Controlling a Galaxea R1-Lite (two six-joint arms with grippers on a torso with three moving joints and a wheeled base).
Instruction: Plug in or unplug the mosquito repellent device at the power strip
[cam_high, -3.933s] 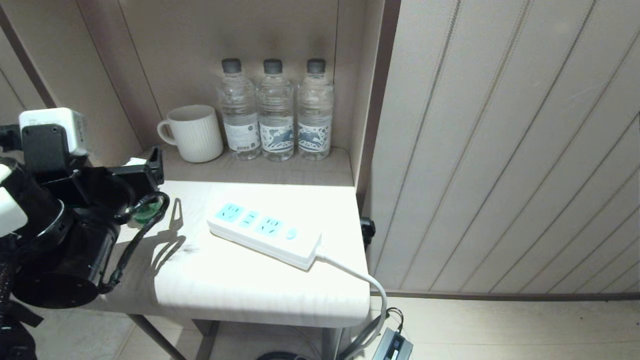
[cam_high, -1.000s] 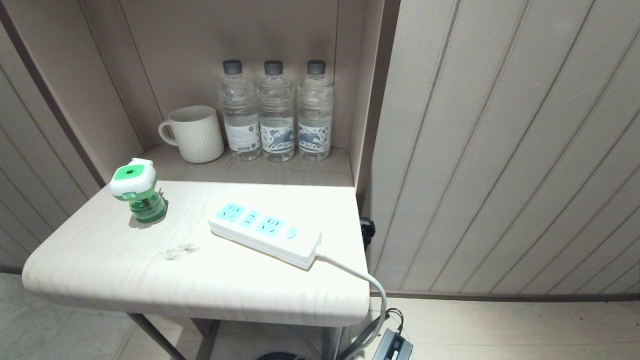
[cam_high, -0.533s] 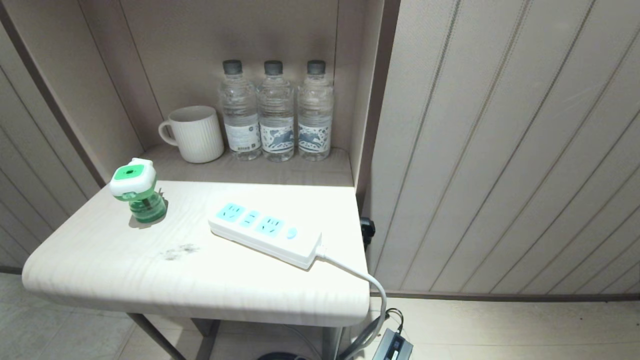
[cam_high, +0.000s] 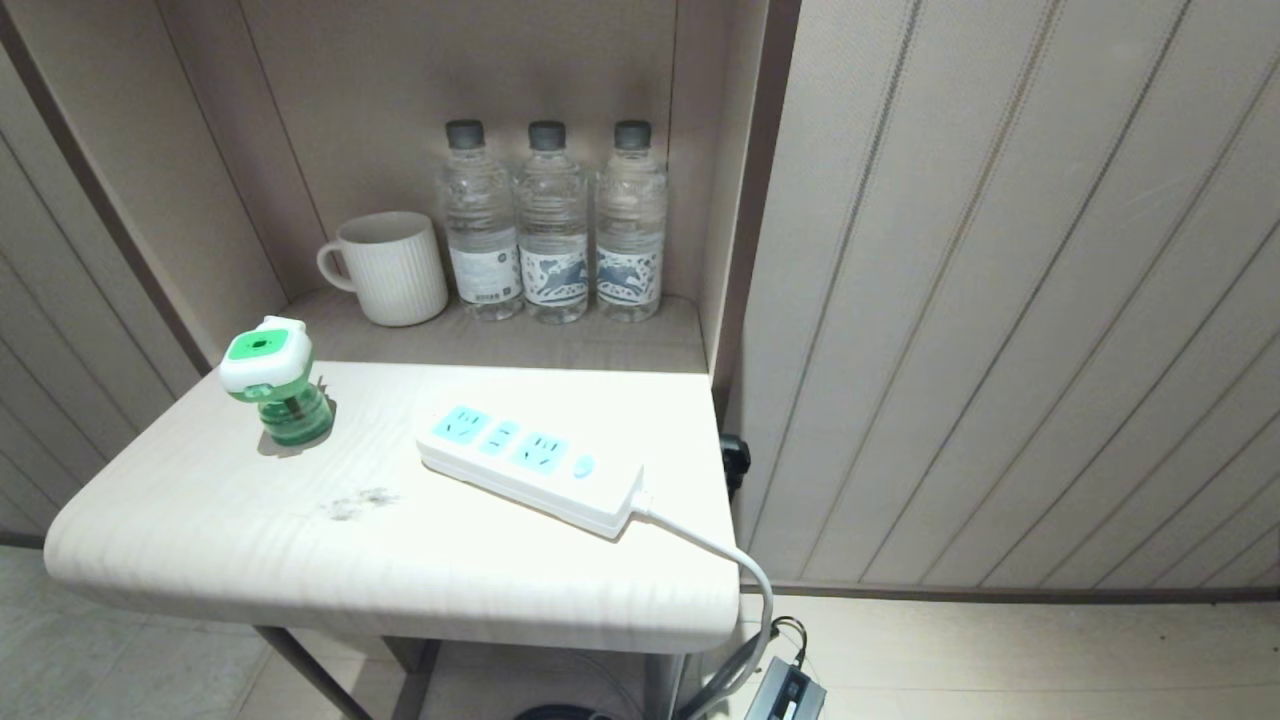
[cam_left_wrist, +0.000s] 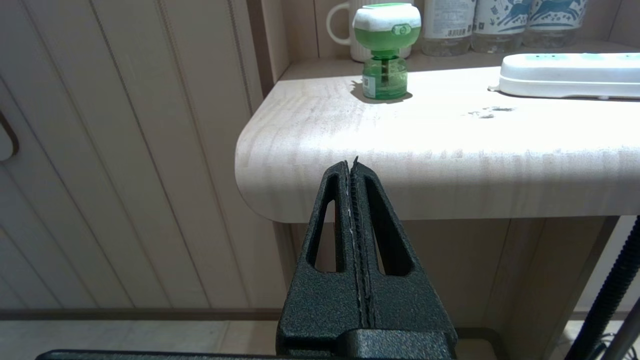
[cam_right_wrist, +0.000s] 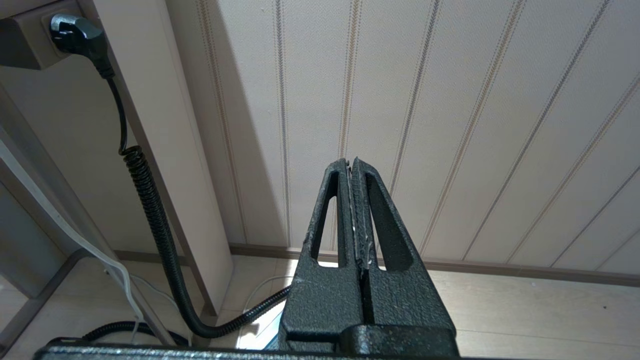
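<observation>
- Left gripper: jaws pressed together, holding nothing. Parked low, below the table's front edge; out of the head view.
- Device: stands upright and unplugged on the table, near its left rear corner. From the strip's left end it lies at about 9 o'clock, apart from it. In the left wrist view the device sits roughly at 12 o'clock from the closed tips, up and beyond the table edge.
- Mug: on the recessed shelf behind, at about 1 o'clock from the device.
- Strip: lies flat mid-table, sockets empty. Long axis runs from 10 o'clock to 4 o'clock in the head view, cord leaving the 4 o'clock end and dropping off the right edge.
- Bottles: three in a row at the shelf's back, at 12 o'clock from the strip.
- Right gripper: jaws pressed together, empty. Parked low to the right of the table, facing the panelled wall; a black plug and coiled cable show beside it.
- Judgement: the device is on the left side, so the left arm is the nearer. Any plug-in would call for lifting it and carrying it toward 3 o'clock to the strip's nearest socket.
</observation>
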